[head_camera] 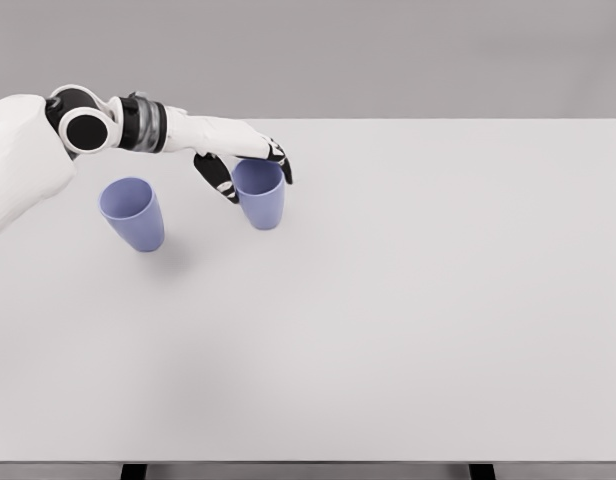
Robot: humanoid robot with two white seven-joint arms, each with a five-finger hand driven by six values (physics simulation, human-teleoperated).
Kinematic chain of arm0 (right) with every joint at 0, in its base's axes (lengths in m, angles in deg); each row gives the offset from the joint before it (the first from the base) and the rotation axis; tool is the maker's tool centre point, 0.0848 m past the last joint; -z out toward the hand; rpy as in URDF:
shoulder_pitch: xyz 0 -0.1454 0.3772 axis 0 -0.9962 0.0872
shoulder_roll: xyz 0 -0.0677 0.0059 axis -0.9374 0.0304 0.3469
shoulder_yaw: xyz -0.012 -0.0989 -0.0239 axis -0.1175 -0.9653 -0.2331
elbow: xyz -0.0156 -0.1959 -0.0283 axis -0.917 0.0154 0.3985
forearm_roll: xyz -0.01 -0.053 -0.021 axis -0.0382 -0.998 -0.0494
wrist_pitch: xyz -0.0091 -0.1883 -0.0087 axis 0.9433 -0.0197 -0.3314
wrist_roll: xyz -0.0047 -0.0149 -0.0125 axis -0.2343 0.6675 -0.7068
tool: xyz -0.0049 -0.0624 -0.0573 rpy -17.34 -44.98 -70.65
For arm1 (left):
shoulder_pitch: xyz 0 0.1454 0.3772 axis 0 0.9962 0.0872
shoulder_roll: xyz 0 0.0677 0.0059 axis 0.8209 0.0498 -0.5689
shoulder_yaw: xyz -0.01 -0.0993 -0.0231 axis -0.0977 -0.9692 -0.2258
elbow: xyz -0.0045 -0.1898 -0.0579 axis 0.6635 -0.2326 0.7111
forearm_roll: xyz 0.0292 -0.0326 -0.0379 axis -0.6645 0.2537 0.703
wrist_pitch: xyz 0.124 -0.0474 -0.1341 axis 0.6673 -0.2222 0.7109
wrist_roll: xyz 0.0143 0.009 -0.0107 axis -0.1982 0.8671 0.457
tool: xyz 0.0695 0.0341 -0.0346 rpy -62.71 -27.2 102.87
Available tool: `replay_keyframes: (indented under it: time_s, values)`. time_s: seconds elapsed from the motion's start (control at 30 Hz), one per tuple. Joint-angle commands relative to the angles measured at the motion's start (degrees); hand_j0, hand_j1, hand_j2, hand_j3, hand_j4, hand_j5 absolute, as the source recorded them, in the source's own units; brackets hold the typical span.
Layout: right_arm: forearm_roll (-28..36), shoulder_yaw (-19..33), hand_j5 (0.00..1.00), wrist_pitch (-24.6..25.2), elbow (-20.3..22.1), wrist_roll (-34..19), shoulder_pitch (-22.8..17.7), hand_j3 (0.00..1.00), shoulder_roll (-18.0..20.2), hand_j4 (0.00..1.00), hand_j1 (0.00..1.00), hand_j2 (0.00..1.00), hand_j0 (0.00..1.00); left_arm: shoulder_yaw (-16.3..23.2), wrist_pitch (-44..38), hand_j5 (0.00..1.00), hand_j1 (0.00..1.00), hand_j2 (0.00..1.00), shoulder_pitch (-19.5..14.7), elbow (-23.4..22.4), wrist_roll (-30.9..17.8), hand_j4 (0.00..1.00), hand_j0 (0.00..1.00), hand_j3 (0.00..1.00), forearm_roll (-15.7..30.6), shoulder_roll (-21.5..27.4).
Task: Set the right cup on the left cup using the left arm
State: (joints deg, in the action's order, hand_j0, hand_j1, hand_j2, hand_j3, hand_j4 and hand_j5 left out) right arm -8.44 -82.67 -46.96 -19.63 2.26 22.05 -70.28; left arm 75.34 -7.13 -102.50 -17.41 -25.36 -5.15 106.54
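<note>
Left hand (246, 158) over right cup (259, 193)

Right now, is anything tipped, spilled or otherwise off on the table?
Nothing stands out. Both blue cups stand upright and apart on the table: the left cup alone, the right cup with the left hand at its rim.

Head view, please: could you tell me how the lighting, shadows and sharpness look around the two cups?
Head view: flat, even lighting with no glare on the white table; only a faint soft shadow beside the left cup and hardly any under the right cup; the left hand and cup rims look slightly soft, without distortion.
</note>
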Motion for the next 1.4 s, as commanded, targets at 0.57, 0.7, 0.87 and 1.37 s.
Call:
replay_keyframes:
  time_s: [0.57, 0.7, 0.87, 1.37]
  values:
    - [-0.01, 0.00, 1.00, 0.04, 0.00, -0.01, 0.00, 1.00, 0.00, 1.00, 1.00, 1.00, 1.00, -0.19, -0.16, 0.54, 0.54, 0.54, -1.05, 16.26, 0.02, 0.54, 0.54, 0.54, 8.39, 10.78]
    - [-0.01, 0.00, 1.00, 0.04, -0.09, -0.01, 0.00, 1.00, 0.00, 1.00, 1.00, 1.00, 1.00, -0.19, -0.16, 0.54, 0.54, 0.54, -2.90, 23.20, 0.02, 0.54, 0.54, 0.54, 11.99, 16.93]
    - [-0.01, 0.00, 1.00, 0.04, 0.00, -0.01, 0.00, 1.00, 0.00, 1.00, 1.00, 1.00, 1.00, -0.10, -0.16, 0.54, 0.54, 0.54, -5.45, 29.00, 0.02, 0.54, 0.54, 0.54, 15.86, 23.08]
    - [-0.01, 0.00, 1.00, -0.04, 0.00, -0.01, 0.00, 1.00, 0.00, 1.00, 1.00, 1.00, 1.00, 0.25, -0.16, 0.54, 0.54, 0.54, -8.53, 29.18, 0.02, 0.54, 0.54, 0.54, 16.30, 28.97]
